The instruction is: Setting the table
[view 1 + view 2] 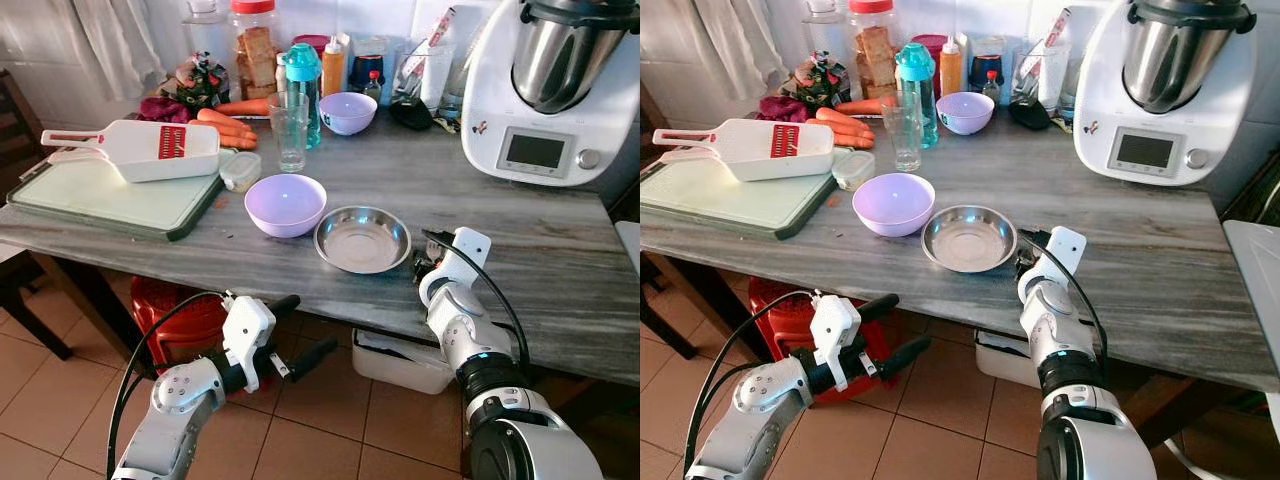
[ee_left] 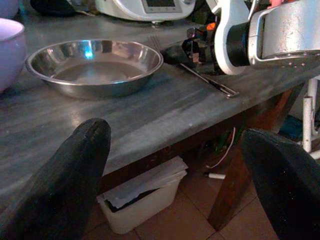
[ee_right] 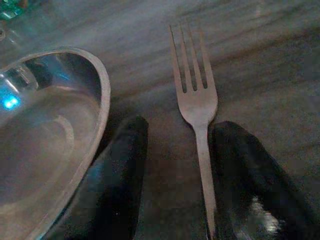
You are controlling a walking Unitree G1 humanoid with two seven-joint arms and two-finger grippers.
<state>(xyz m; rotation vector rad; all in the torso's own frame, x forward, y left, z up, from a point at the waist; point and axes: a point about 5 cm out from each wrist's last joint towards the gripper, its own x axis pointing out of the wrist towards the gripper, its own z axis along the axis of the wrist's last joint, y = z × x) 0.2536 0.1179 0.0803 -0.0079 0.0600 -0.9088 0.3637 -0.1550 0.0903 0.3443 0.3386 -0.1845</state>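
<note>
Here the right gripper (image 3: 172, 175) rests on the table (image 1: 560, 260), fingers parted around a fork (image 3: 196, 105) lying flat just beside the steel bowl (image 1: 362, 238), as a place setting requires. The left gripper (image 1: 300, 335), open and empty, hangs in front of the table edge.

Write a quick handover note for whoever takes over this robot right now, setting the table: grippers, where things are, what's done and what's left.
Right gripper: open, on the grey table, fingers either side of the fork; the fork lies flat beside the steel bowl, on its right.
Left gripper: open, holding nothing, in front of the table edge.
Purple bowl stands just left of the steel bowl.
Done: both bowls and fork laid at the front edge.
Left: pull the right gripper back; the drinking glass likely comes next.
</note>
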